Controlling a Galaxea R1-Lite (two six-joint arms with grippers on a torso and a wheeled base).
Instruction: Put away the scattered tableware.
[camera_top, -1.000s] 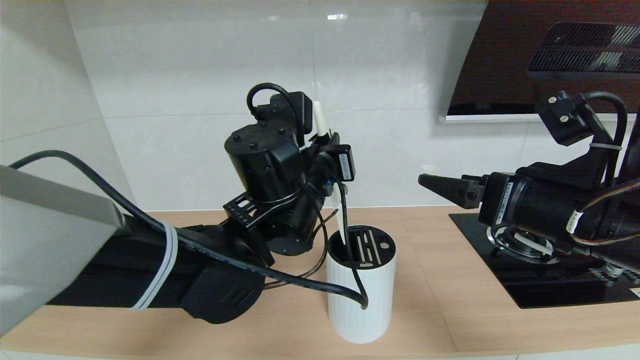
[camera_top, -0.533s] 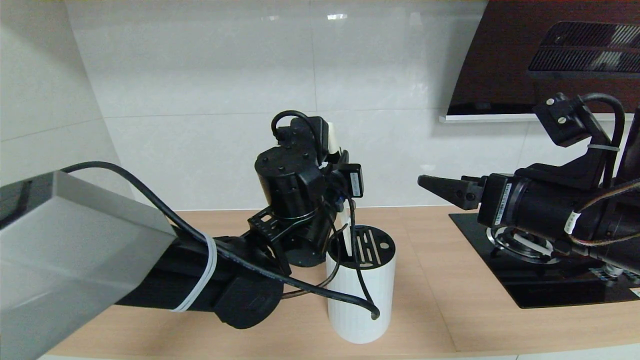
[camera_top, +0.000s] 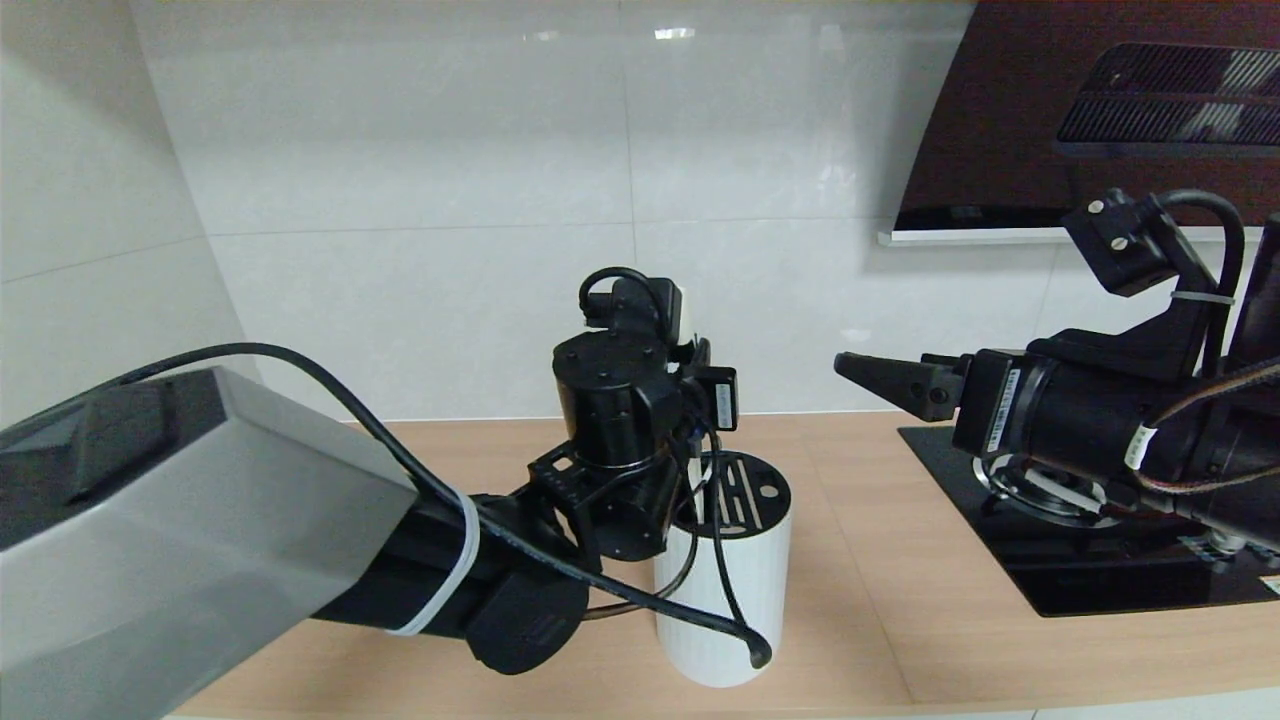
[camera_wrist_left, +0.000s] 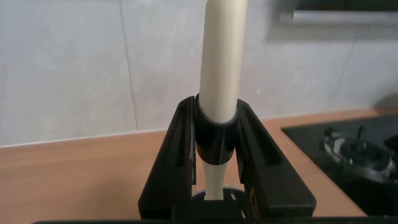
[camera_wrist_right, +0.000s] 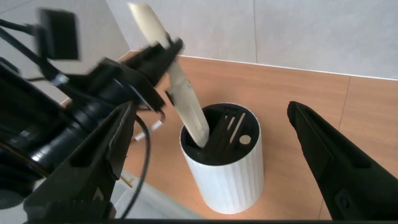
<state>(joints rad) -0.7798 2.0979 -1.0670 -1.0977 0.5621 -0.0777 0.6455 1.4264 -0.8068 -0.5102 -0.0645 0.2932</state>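
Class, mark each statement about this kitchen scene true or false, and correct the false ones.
1. The left gripper grips a cream-handled knife. True.
2. The knife's blade enters the top of the white holder. True.
3. The right gripper is shut on a spoon. False: it is open and empty.
4. The holder lies tipped over on the hob. False: it stands upright on the wooden counter, beside the hob.

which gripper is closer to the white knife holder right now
Left. The left gripper is directly above the holder, jaws shut on a knife whose blade dips into it. The right gripper hangs off to its right, jaws open, touching nothing.
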